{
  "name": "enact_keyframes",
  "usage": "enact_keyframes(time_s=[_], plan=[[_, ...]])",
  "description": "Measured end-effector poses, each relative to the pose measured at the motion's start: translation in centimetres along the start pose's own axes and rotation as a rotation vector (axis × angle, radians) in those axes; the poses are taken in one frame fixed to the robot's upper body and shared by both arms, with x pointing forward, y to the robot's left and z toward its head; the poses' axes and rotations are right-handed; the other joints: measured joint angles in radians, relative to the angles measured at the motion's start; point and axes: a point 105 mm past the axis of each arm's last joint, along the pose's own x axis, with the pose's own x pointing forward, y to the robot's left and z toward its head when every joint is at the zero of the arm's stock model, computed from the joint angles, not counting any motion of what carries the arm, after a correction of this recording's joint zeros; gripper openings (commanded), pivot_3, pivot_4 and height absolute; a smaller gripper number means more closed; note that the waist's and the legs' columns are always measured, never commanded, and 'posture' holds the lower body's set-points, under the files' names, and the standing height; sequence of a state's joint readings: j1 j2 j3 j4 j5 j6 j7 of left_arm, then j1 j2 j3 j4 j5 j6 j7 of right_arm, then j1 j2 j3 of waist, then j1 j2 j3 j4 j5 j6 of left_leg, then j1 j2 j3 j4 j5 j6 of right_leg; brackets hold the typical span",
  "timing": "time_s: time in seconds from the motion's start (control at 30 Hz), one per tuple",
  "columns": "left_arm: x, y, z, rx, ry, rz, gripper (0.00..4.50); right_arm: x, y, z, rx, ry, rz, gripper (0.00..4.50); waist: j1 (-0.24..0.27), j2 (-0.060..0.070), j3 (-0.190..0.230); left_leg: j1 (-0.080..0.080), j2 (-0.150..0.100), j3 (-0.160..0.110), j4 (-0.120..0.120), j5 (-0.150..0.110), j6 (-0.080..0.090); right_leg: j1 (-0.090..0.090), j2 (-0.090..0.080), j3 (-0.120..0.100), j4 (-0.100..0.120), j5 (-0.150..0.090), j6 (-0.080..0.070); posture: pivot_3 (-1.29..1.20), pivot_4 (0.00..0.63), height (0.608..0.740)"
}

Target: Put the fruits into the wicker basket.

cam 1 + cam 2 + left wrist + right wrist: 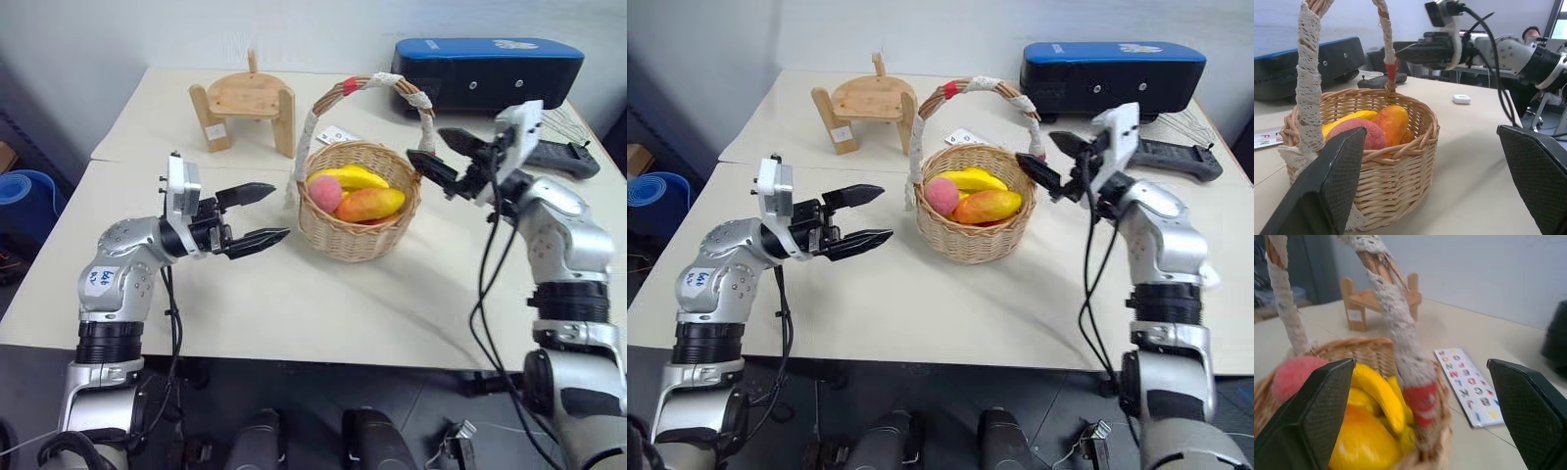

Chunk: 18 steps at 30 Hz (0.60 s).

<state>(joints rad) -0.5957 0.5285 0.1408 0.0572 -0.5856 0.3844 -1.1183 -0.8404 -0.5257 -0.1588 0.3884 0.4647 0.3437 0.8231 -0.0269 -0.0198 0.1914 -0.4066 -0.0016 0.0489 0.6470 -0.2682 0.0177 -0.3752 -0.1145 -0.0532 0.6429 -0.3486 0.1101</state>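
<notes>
A pale table [245,313] is seen from above, with the wicker basket [358,240] taken as the centre of the clock face. At about 8 o'clock, the left gripper [257,215] is held just above the tabletop, near the basket but apart from it, its two black fingers spread and nothing carried between them. At about 11 o'clock, farther back on the table, a small wooden stand [245,108] is placed. Inside the basket, under its tall cloth-wrapped handle [367,83], the fruits are gathered: a pink peach [326,193], a yellow banana [355,178] and an orange-red mango [370,204]. At about 2 o'clock, the right gripper [441,157] is held beside the rim, jaws apart and empty. At 1 o'clock, a blue case [480,69] is set at the table's far edge. No fruit is seen on the tabletop, so the task is judged essentially complete; little appears left beyond withdrawing the arms.
</notes>
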Motion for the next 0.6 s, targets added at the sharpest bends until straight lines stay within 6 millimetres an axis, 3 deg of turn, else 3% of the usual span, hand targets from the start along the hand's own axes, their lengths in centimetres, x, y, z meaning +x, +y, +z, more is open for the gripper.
enact_keyframes(time_s=[0.13, 0.27, 0.4, 0.6], plan=[[0.5, 0.0, 1.1, 0.033, -0.004, -0.033, 4.5, 1.5, 0.1, -2.0, 0.002, 0.076, 0.022, 4.46, 0.003, 0.0, 0.0, -0.001, -0.002, 0.0, 0.002, 0.0, 0.001, 0.0, 0.0, -0.001, -0.001, 0.001, 0.001, 0.0, 0.15, 0.74], [0.8, 0.1, 1.8, 0.06, -0.015, -0.045, 4.5, 1.6, 0.5, -2.6, -0.011, 0.1, 0.067, 4.46, 0.0, 0.0, 0.0, -0.001, -0.002, 0.0, 0.001, 0.0, 0.001, 0.0, 0.0, -0.001, -0.001, 0.001, 0.002, 0.0, 0.15, 0.74], [0.7, 0.3, 1.4, 0.045, -0.016, -0.042, 4.5, 1.5, 0.8, -1.7, -0.028, 0.078, 0.11, 3.6, -0.001, 0.001, 0.0, -0.001, -0.001, 0.0, 0.001, 0.0, 0.001, 0.0, 0.0, -0.003, -0.001, 0.001, 0.002, 0.0, 0.15, 0.74], [0.8, 0.3, 1.3, 0.051, -0.02, -0.044, 4.5, 0.1, 1.2, -1.2, -0.04, 0.057, 0.132, 1.51, 0.0, 0.001, 0.0, -0.001, -0.001, 0.0, 0.001, 0.0, 0.001, 0.0, 0.0, -0.006, -0.001, 0.001, 0.002, 0.0, 0.15, 0.74]])
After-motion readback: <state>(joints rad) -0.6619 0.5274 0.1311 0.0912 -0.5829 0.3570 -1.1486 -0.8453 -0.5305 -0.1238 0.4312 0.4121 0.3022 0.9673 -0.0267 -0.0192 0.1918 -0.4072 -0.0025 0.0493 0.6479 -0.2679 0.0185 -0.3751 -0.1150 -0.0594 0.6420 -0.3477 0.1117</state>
